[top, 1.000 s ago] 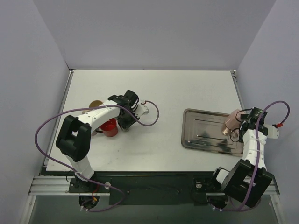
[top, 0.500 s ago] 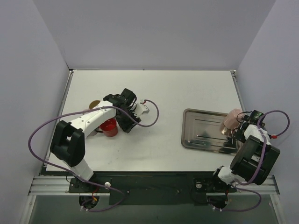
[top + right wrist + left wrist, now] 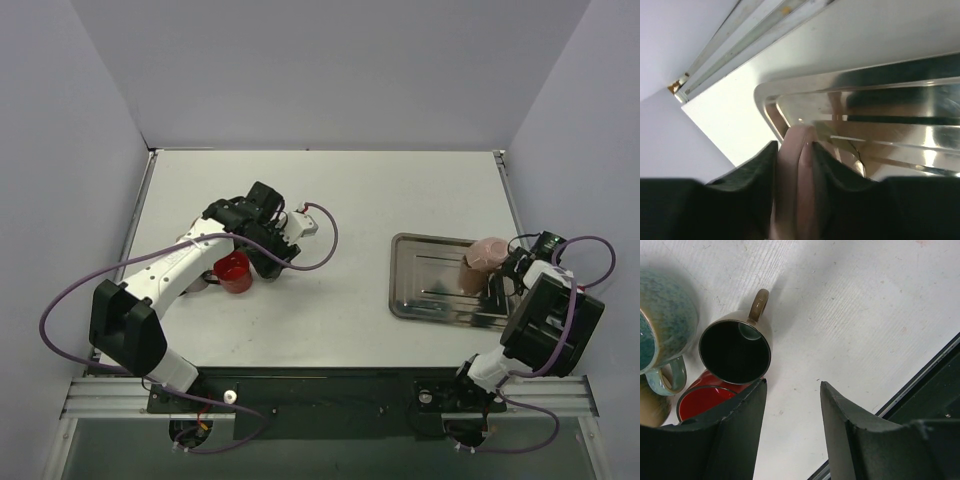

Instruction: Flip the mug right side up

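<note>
The pink mug (image 3: 485, 252) lies tipped over the back right corner of the metal tray (image 3: 430, 285), its rounded body facing up. My right gripper (image 3: 508, 266) is shut on it. In the right wrist view a narrow pink part of the mug (image 3: 796, 180) is pinched between both fingers (image 3: 752, 172), above the tray (image 3: 890, 107); whether that part is rim or handle I cannot tell. My left gripper (image 3: 262, 238) hangs open on the left side of the table. In the left wrist view only bare table shows between the left gripper's (image 3: 792, 386) fingers.
Beside the left gripper stand a brown mug (image 3: 735, 351) with its mouth up, a red mug (image 3: 701, 401) (image 3: 233, 270) and a teal mug (image 3: 664, 325). The table's front edge (image 3: 920, 380) is close to the left fingers. Walls enclose the table.
My right gripper has shut on the pink mug and carried it slightly left over the tray. My left gripper is open and still close to the mugs.
</note>
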### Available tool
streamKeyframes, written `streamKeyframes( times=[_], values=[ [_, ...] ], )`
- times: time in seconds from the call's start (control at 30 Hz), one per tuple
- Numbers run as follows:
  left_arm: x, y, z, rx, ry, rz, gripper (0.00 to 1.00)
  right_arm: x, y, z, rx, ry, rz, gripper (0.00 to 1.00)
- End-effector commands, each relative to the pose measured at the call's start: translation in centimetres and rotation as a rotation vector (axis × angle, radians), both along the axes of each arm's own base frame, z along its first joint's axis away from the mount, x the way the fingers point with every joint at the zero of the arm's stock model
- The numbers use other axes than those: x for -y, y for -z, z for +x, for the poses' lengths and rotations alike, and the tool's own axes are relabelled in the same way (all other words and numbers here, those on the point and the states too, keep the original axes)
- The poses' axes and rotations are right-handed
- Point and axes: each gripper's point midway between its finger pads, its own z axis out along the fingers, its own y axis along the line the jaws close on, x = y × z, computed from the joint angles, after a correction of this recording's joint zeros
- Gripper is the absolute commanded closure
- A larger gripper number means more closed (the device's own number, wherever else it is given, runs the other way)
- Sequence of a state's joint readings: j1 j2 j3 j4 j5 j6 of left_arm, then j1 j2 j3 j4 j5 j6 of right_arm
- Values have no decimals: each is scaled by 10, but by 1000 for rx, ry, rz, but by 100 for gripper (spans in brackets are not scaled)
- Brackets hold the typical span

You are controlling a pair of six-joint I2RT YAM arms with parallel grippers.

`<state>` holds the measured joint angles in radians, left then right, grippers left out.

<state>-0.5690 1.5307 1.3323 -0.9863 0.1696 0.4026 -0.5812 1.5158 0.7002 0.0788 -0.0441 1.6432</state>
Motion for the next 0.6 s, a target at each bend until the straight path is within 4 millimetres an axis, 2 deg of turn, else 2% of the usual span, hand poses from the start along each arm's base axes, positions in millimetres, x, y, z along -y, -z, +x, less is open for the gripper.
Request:
streamKeyframes(
  times=[0.0, 0.1, 0.23, 0.3, 0.37, 0.43, 0.47, 0.5, 0.53, 0.57],
  values=[
    [9, -13, -1, 10, 10, -43, 43, 0, -6, 9, 21, -11, 3, 82],
    [9, -12, -2, 7, 12, -44, 43, 0, -2, 6, 7, -30, -7, 99],
    [10, -14, -3, 10, 16, -50, 43, -6, -2, 11, 4, -109, -23, 100],
    [9, -15, -3, 15, 15, -54, 43, -12, -9, 18, 27, -179, -56, 100],
    [11, -18, -4, 14, 20, -66, 43, -21, -25, 28, 61, -279, -115, 100],
    [15, -22, -7, 9, 29, -88, 43, -34, -58, 39, 127, -388, -233, 100],
    [18, -26, -10, -1, 42, -112, 43, -46, -69, 44, 150, -445, -276, 100],
    [21, -31, -12, -4, 54, -132, 43, -51, -85, 44, 165, -499, -345, 100],
    [27, -35, -18, -28, 75, -172, 43, -66, -90, 47, 170, -562, -380, 100],
    [32, -41, -19, -27, 84, -196, 41, -71, -102, 46, 170, -613, -452, 100]
  ],
)
